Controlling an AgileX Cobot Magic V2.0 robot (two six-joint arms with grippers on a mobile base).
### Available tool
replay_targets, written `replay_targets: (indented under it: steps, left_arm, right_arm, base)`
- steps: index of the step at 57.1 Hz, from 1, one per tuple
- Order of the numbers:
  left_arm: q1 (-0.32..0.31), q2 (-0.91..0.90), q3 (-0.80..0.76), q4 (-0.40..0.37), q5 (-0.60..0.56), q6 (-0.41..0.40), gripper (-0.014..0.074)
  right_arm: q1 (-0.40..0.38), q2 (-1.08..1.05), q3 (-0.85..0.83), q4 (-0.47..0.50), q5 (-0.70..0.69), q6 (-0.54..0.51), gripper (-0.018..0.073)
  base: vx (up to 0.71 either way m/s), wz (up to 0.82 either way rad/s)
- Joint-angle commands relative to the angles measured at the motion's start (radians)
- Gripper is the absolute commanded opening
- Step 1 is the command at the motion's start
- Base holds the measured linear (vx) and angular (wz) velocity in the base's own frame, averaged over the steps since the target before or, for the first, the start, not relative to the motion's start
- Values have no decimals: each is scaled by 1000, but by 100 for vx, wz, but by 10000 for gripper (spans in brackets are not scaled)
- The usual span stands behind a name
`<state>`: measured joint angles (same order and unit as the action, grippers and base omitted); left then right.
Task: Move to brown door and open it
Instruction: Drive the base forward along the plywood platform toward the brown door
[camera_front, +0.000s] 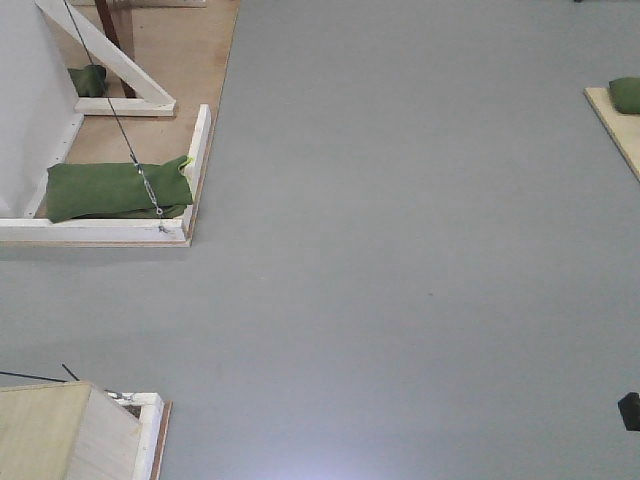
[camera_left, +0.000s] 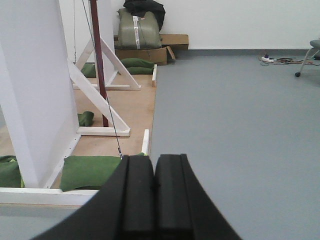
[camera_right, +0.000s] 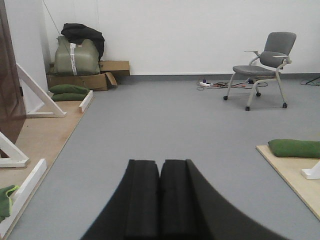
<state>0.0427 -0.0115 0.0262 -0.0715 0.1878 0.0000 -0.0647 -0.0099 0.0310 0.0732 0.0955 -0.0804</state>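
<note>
Brown door (camera_right: 10, 75): a dark panel at the far left edge of the right wrist view, upright on the plywood base and well apart from both grippers.
Left gripper (camera_left: 154, 167): clenched, with its two black pads pressed flat together and nothing between them. It is high over the grey floor (camera_left: 240, 130).
Right gripper (camera_right: 160, 170): also clenched and holding nothing, its pads touching along one seam.
Sandbag (camera_left: 95, 172): green, lying just beyond the left gripper inside the white wooden frame (camera_left: 50, 196).
Wire (camera_left: 111, 117): thin and taut, slanting down to the frame beside the sandbag.
White panel (camera_left: 35, 80): stands upright to the left, propped by slanting white braces (camera_left: 92, 92).
Reddish strip (camera_left: 98, 60): narrow and upright behind the braces; I cannot tell whether it is the door seen edge-on.
Plywood base (camera_left: 132, 107): tan, lying under the panels and braces, with its edge meeting the grey floor.
Second sandbag (camera_right: 295, 148): lies on a separate plywood board (camera_right: 287, 172), to the right of the right gripper.
Chair (camera_right: 262, 67): grey, on castors, near the back wall.
Boxes (camera_right: 97, 79): cardboard, against the back wall, with an olive bag (camera_right: 75, 56) and a black bundle (camera_right: 82, 32) stacked on them.
</note>
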Motion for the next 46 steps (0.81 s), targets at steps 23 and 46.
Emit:
replay_targets:
  steps: [23, 46]
  left_arm:
    - [0, -15, -28, 1, -81, -16, -3]
    - [0, -14, -28, 1, -81, -16, -3]
  right_arm:
    - [0, -12, 5, -7, -77, -5, 0]
    - [0, -12, 5, -7, -77, -5, 0]
  base:
    - [0, 0]
    - [0, 0]
